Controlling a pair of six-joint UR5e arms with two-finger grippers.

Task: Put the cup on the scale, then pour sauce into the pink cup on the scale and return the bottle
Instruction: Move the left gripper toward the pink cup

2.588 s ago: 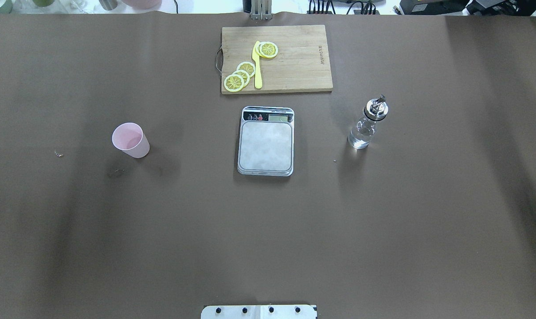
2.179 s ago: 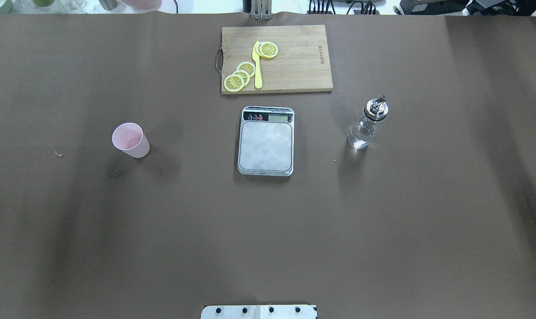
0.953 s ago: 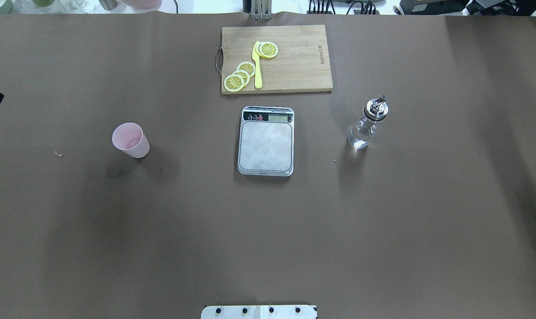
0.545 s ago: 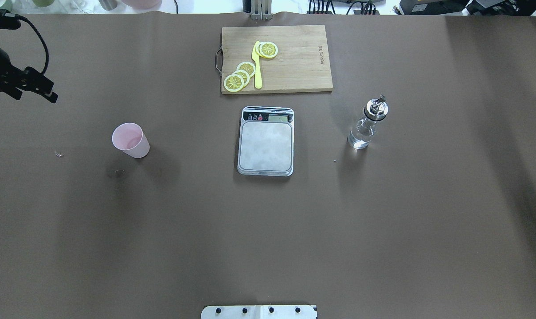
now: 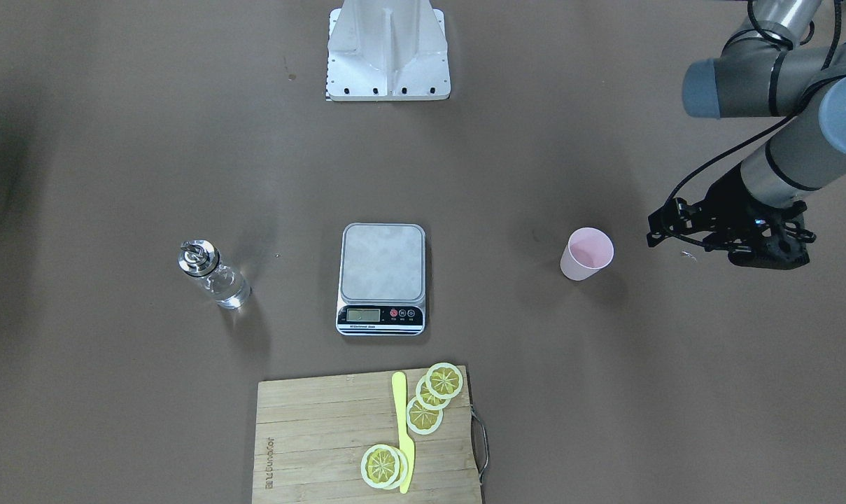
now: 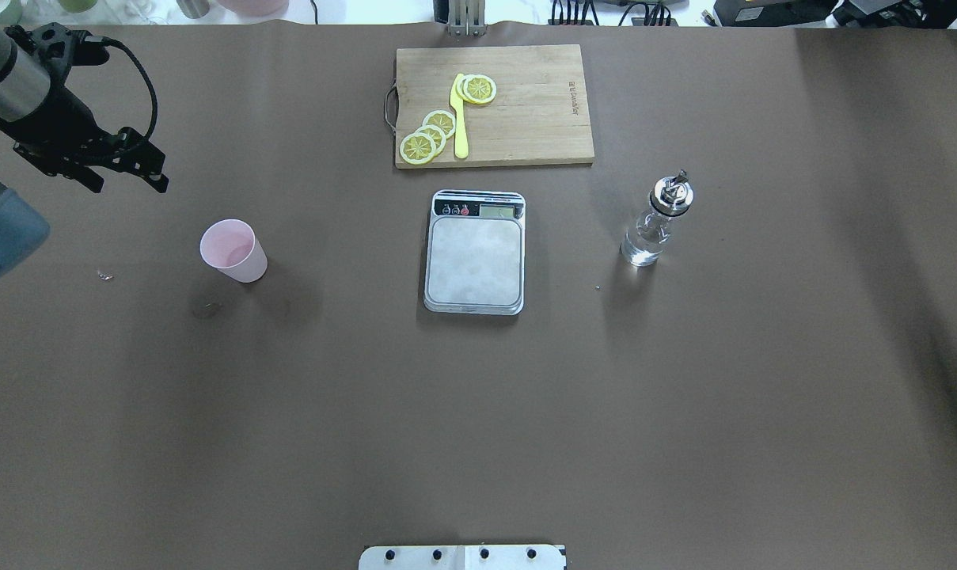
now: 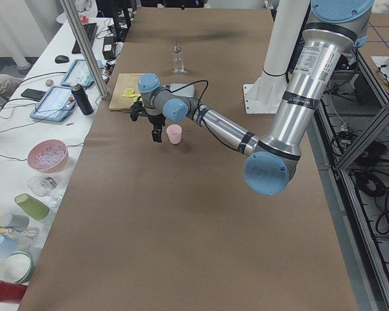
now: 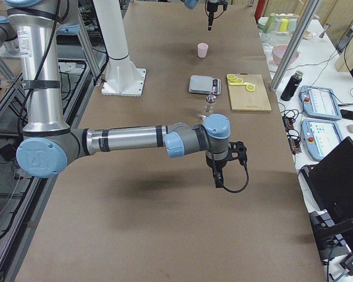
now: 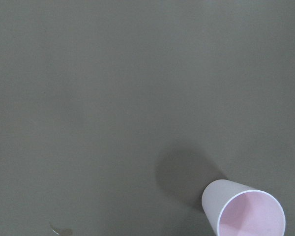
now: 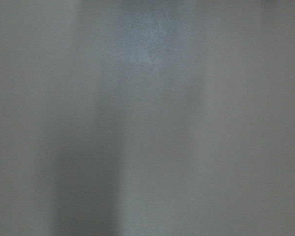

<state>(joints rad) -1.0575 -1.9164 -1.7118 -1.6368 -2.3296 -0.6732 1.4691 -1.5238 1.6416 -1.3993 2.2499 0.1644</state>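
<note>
The pale-pink cup (image 6: pixel 233 250) stands upright on the brown table, left of centre, and shows at the lower right of the left wrist view (image 9: pixel 243 211). At the table's centre the scale (image 6: pixel 475 257) lies with its platform bare. Right of the scale stands the clear bottle (image 6: pixel 654 224) with a silver pourer cap. My left gripper (image 6: pixel 127 178) hovers up and to the left of the cup, apart from it, fingers spread open and holding nothing. My right gripper (image 8: pixel 218 181) shows only in the exterior right view, over bare table short of the bottle; it holds nothing, but I cannot tell whether it is open.
A wooden cutting board (image 6: pixel 525 103) with lemon slices and a yellow knife (image 6: pixel 460 119) lies beyond the scale. The robot's base plate (image 6: pixel 462 556) sits at the near edge. Cups, bowls and tablets line a white bench (image 7: pixel 45 129) past the table's far side.
My left arm has come in from the left edge of the overhead view and moved right toward the cup. Cup, scale and bottle have not moved.
</note>
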